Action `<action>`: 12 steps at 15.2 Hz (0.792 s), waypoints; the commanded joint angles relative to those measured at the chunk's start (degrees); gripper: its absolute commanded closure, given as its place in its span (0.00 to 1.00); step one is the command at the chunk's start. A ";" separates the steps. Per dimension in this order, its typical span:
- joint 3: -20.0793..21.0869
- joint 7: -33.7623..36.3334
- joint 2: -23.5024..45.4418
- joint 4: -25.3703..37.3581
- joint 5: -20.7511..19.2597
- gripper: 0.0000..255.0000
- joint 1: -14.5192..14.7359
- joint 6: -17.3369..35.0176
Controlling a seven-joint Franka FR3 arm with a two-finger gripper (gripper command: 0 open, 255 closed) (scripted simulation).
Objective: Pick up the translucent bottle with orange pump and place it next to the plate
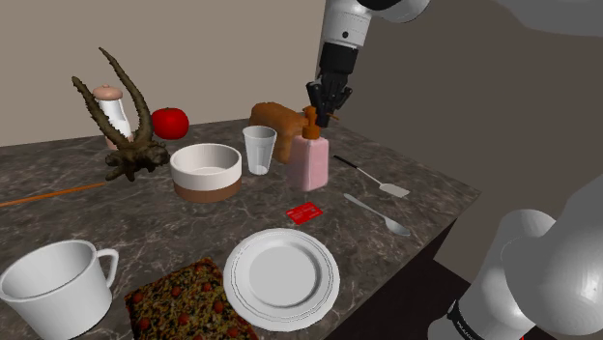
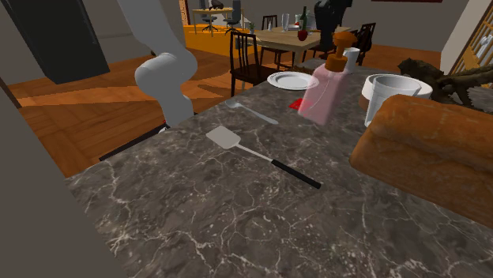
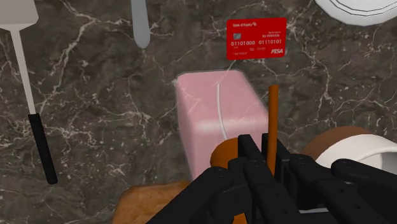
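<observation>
Black fingers [image 3: 251, 153] of the gripper [image 3: 267, 151] sit closest in the wrist view. They are squeezed tight on the orange pump [image 3: 272, 114] of the pink see-through bottle [image 3: 216, 108].

In the shoulder view the gripper [image 1: 327, 104] reaches down from twelve o'clock onto the bottle [image 1: 311, 164] at the dark marble table [image 1: 97, 222]. It is hard to tell if the bottle's bottom touches the table. A red card [image 1: 304, 212] lies at six o'clock from the bottle. The white plate [image 1: 282, 273] lies further that same way, well apart from the bottle. A clear cup [image 1: 259, 150] stands at nine o'clock and a spatula [image 1: 372, 176] lies at three o'clock.

The shoulder view adds a white bowl [image 1: 206, 171] and a big white mug [image 1: 53, 285]. The second exterior view shows the bottle [image 2: 320, 95] leaning, brown bread [image 2: 430, 154] at four o'clock from it, and dining chairs [image 2: 241, 51] far behind.
</observation>
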 commanded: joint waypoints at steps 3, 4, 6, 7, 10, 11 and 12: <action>0.01 -0.07 -0.15 -1.35 0.00 1.00 0.00 1.23; 0.01 -0.07 -0.15 -1.35 0.00 1.00 0.00 1.23; 0.01 -0.07 -0.15 -1.35 0.00 1.00 0.00 1.23; 0.01 -0.07 -0.15 -1.35 0.00 1.00 0.00 1.23; 0.01 -0.07 -0.15 -1.35 0.00 0.00 0.00 1.23; 0.01 -0.07 -0.15 -1.35 0.00 0.00 0.00 1.23; 0.01 -0.07 -0.15 -1.35 0.00 0.00 0.00 1.23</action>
